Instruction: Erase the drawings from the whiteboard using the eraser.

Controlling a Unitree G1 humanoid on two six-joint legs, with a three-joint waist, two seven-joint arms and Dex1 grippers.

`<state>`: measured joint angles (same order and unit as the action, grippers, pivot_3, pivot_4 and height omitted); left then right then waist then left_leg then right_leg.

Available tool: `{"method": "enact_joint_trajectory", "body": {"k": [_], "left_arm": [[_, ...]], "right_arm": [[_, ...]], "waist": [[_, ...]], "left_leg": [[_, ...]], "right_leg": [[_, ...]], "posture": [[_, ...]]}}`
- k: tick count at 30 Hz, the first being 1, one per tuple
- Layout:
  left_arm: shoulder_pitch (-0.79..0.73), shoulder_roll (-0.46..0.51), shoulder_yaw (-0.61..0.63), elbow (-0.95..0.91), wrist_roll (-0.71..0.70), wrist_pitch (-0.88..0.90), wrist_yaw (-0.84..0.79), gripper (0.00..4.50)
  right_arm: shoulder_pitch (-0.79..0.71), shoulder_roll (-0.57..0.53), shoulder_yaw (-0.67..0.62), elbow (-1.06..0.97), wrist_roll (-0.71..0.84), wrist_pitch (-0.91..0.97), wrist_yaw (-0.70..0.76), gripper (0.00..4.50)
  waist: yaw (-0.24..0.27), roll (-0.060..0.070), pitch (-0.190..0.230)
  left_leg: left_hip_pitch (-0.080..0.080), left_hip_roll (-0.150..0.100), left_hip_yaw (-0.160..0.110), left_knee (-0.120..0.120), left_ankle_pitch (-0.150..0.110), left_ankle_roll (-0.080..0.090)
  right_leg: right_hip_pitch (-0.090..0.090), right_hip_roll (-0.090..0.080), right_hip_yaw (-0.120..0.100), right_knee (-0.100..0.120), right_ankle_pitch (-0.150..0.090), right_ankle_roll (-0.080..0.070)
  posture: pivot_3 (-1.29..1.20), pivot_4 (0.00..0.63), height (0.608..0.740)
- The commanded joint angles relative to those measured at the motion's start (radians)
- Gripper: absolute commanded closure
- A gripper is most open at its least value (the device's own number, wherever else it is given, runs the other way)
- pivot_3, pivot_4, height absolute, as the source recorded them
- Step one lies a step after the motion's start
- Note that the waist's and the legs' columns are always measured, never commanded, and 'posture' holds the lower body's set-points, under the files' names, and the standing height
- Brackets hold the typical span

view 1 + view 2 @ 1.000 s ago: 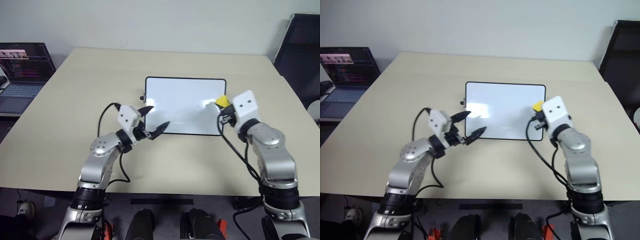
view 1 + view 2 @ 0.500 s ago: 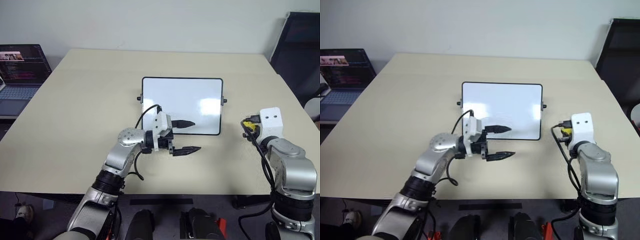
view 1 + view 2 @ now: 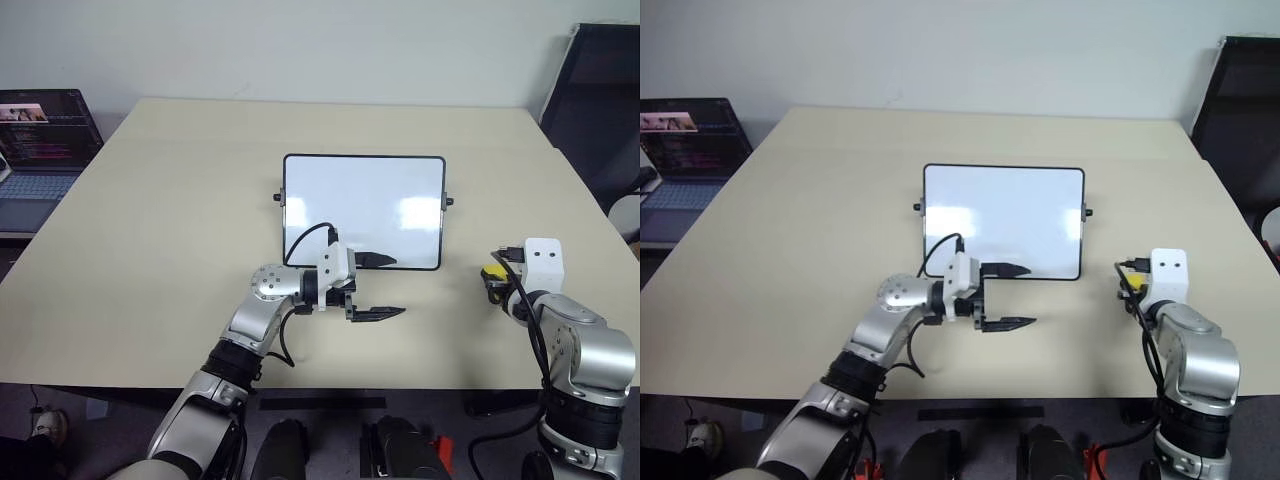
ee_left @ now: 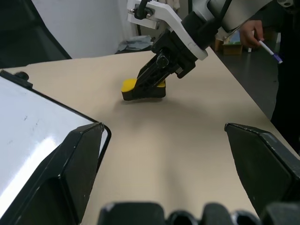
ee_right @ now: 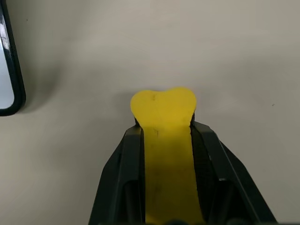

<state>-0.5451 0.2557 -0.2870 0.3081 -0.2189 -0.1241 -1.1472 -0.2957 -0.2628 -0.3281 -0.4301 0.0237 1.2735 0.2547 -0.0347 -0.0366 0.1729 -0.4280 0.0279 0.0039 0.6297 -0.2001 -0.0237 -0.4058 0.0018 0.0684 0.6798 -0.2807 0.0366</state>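
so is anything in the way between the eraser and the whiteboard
Nothing visible. The eraser sits clamped in the right gripper on the table, to the right of the whiteboard. Only bare tabletop lies between them. The left gripper, open, hangs at the board's near edge, off that path.

The robot's left arm reaches in from the lower left with its elbow bent, forearm angled across the middle of the frame. Its left hand (image 3: 375, 287) points sideways toward the robot's right, roughly level, with the two black fingers (image 3: 378, 314) spread well apart, one farther out than the other, nothing between them. The right arm stands at the right side, elbow low and forearm raised, wrist tipped downward. The right hand (image 5: 163, 136) points forward and down, its fingers (image 5: 123, 161) pressed against both sides of the yellow eraser (image 5: 165, 140) it holds.
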Motion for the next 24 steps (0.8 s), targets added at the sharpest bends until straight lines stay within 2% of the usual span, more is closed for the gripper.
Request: {"method": "enact_joint_trajectory", "body": {"k": [1,8,9,13,17,24], "left_arm": [[-0.003,0.005,0.012,-0.036,0.001,-0.021,0.002,0.00],[0.002,0.012,0.011,-0.043,0.000,-0.023,0.007,0.00],[0.003,0.013,0.011,-0.044,-0.001,-0.023,0.006,0.00],[0.003,0.017,0.011,-0.044,-0.002,-0.023,0.004,0.00],[-0.003,0.017,0.012,-0.038,-0.003,-0.023,0.001,0.00],[-0.014,0.029,0.031,-0.052,-0.013,-0.006,0.009,0.00]], "right_arm": [[-0.001,-0.008,0.003,-0.005,0.020,-0.013,-0.011,3.52],[-0.007,-0.018,0.004,0.022,0.046,-0.018,-0.024,3.52],[-0.007,-0.019,0.004,0.023,0.050,-0.018,-0.027,2.81],[-0.006,-0.017,0.001,0.023,0.058,-0.017,-0.037,1.59],[-0.006,-0.015,-0.002,0.019,0.065,-0.015,-0.052,0.14],[-0.059,-0.004,-0.041,-0.024,0.061,-0.001,-0.113,0.06]], "waist": [[0.000,0.000,0.000],[0.000,0.000,0.000],[0.000,0.000,0.000],[0.000,0.000,0.000],[0.000,0.000,0.000],[-0.001,0.000,0.000]], "left_leg": [[0.000,0.000,0.000,0.000,0.000,0.000],[0.000,0.000,0.000,0.000,0.000,0.000],[0.000,0.000,0.000,0.000,0.000,0.000],[0.000,0.000,0.000,0.000,0.000,0.000],[0.000,0.000,0.000,0.000,0.000,0.000],[0.000,0.000,0.000,0.000,0.000,0.000]], "right_leg": [[0.000,0.000,0.000,0.000,0.000,0.000],[0.000,0.000,0.000,0.000,0.000,0.000],[0.000,0.000,0.000,0.000,0.000,0.000],[0.000,0.000,0.000,0.000,0.000,0.000],[0.000,0.000,0.000,0.000,0.000,0.001],[0.000,0.000,0.000,0.000,0.000,0.001]], "posture": [[0.00,0.150,0.740],[0.00,0.150,0.740],[0.00,0.150,0.740],[0.00,0.150,0.740],[0.00,0.150,0.740],[0.00,0.150,0.740]]}}
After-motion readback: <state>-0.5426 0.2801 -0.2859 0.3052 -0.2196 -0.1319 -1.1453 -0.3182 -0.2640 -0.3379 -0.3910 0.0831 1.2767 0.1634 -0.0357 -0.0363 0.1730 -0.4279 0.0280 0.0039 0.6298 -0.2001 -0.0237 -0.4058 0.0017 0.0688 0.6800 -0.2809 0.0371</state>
